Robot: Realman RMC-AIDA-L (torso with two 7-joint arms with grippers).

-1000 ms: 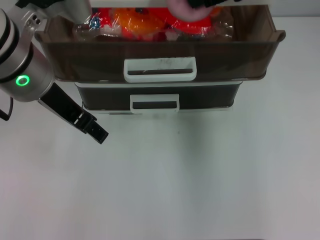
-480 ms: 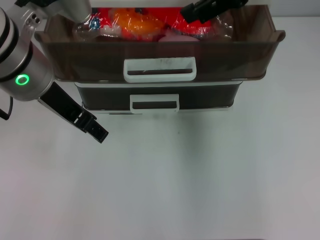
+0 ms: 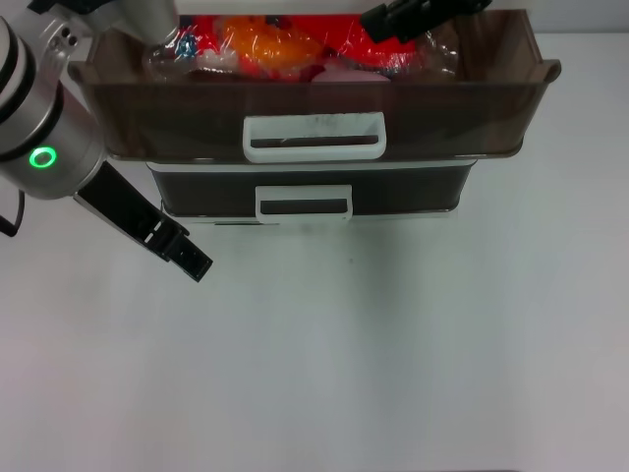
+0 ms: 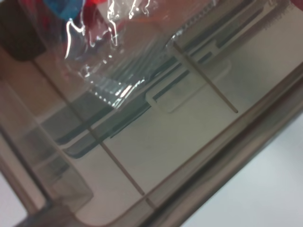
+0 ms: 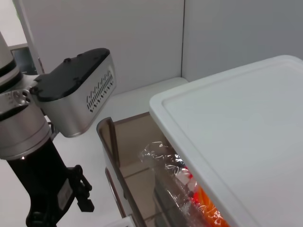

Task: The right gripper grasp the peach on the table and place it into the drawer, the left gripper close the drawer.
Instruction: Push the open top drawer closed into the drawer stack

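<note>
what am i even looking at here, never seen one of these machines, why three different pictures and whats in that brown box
This is a two-armed robot working at a white table. The main picture is taken from its head, looking down. The other two come from cameras on its wrists, so they show odd close-up angles.

The brown box is a see-through drawer with a white handle, pulled open from a small cabinet. Inside lie red and orange packets and a pale pink peach.

The silver arm with the green light carries the left claw, hovering above the table to the drawer's left, holding nothing. The right claw hangs open just above the peach, gripping nothing.
</note>
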